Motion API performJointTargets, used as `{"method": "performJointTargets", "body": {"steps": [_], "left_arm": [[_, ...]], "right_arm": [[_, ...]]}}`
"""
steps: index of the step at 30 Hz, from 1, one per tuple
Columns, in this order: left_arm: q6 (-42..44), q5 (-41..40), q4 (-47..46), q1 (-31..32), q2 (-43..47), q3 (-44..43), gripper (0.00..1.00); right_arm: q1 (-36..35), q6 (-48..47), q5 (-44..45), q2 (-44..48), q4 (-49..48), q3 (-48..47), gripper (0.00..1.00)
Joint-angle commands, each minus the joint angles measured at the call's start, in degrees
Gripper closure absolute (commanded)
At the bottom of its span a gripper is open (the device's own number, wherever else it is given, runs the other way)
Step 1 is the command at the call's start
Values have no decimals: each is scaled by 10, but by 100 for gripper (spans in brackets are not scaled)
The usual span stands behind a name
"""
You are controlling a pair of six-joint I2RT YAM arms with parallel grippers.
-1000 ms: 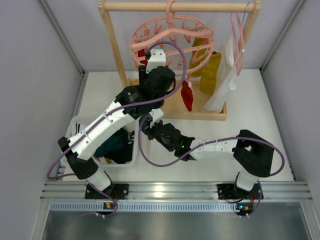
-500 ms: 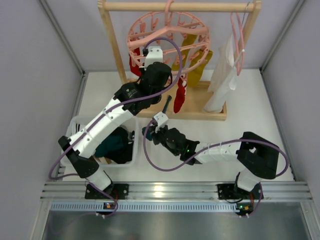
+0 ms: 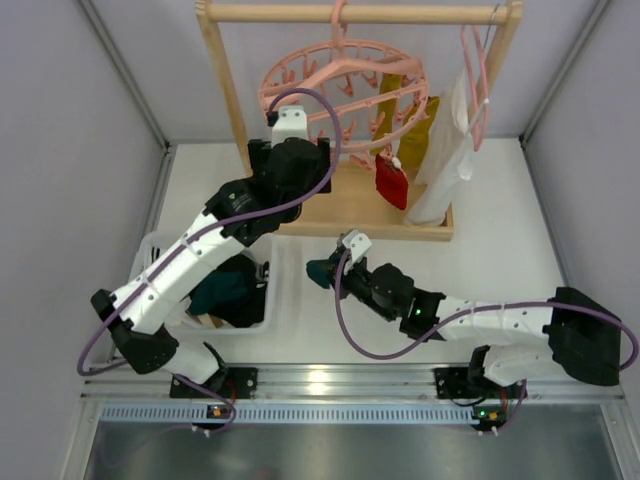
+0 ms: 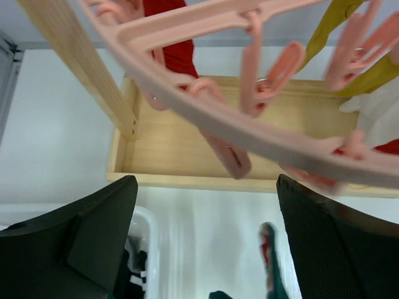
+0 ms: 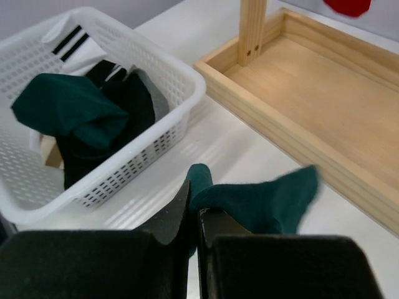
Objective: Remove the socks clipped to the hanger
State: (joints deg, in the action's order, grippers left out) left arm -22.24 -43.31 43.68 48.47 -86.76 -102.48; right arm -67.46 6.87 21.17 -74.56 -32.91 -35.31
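Right fingers [image 5: 187, 218]: clenched on a limp dark teal sock [image 5: 262, 196], held above the surface [image 5: 206, 22] near the white basket [image 5: 159, 59] (dark fabric lies inside). Left fingers [image 4: 100, 230]: spread wide, empty, beneath the pink ring hanger [image 4: 249, 134]. Two red socks [image 3: 391, 180] and mustard socks [image 3: 420, 135] hang clipped to it.

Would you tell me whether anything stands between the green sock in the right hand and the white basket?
Nothing visible does. The right hand holds the sock beside the basket, with only bare table between them. The basket's top is open on that side, though the left arm crosses above its other side.
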Motion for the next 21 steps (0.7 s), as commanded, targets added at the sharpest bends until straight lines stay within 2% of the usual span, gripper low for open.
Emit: {"method": "performJointTargets", "body": {"steps": [1,5,10,17,21], "left_arm": [[-8,-33,-16,-3,94,36,2],[-6,-98,-12,-4,180,114,2],[-11,-187,-12,-4,309,186,2],[9,-215,-13,-3,388,195,2],[11,-212,-13,-3,402,193,2]], "right_arm": [[1,-15,-60,39,49,-19,100],[10,-45,-200,41,103,-79,100],[15,-92,-384,-19,134,-197,100],[15,-77,-476,-196,153,-384,100],[15,-48,-478,-318,162,-488,97]]}}
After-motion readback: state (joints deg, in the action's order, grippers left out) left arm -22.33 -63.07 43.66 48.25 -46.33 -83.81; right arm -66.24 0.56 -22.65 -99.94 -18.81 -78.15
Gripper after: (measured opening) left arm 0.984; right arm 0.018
